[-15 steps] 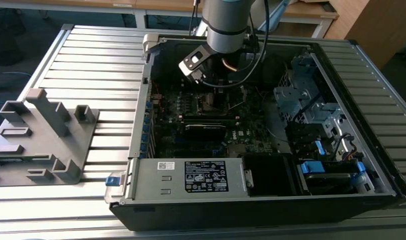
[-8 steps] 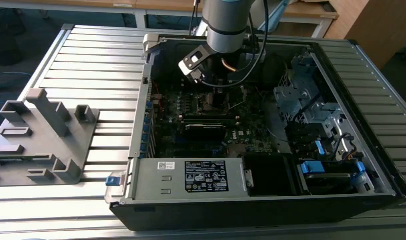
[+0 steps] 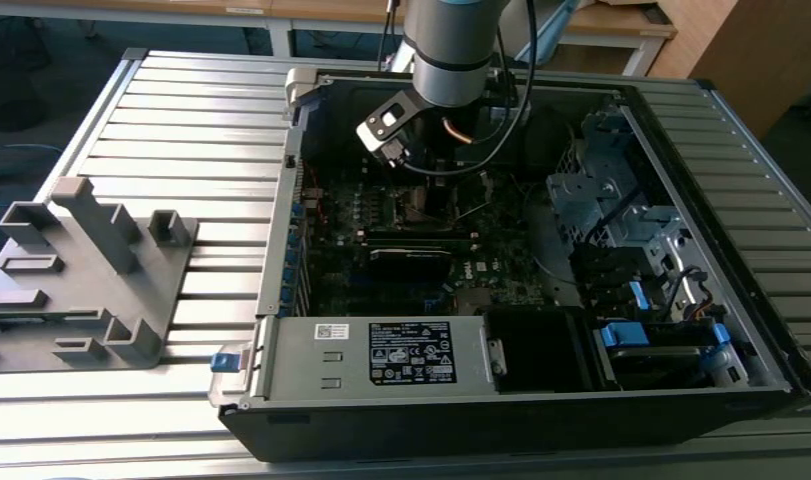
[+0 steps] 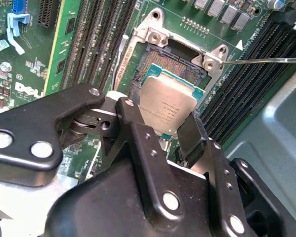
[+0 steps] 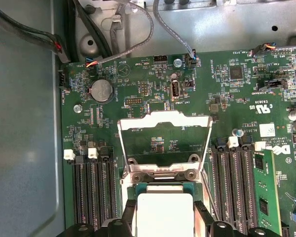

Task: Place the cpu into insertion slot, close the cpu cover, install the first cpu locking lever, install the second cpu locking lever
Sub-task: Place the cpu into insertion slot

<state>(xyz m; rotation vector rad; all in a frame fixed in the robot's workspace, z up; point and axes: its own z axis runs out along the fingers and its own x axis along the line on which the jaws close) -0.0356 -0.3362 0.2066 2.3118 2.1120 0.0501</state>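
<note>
Pincer: the black gripper [image 4: 158,117] is clamping its two fingers [image 4: 138,133] on opposite edges of the chip in the second wrist view. The first wrist view is showing the same grip [image 5: 165,224] from above.
Chip: the cpu [image 4: 168,101] is riding between those fingers with its metal top up, hanging over the nearer part of the socket. Whether any edge is touching down, I cannot tell.
Socket: the insertion slot [image 4: 160,61] is lying open, its dark pin field showing beyond the chip's far edge.
Cover: the cpu cover [image 5: 163,117] is standing swung up off the socket, its frame well clear of the chip.
Lever: one thin locking lever [image 4: 266,60] is sticking out sideways from the socket's corner, looking unhooked.
Room: the arm [image 3: 452,40] is reaching down into the open computer case [image 3: 278,250], over the green motherboard [image 5: 227,98].
Step in hand: I'd say the chip is being placed, with the cover and both levers not yet dealt with.
What it is calling for: the chip is looking offset from the recess. To my eye it is needing to be squared to the rim and lowered flat and gently, since those pins would be bending easily.
</note>
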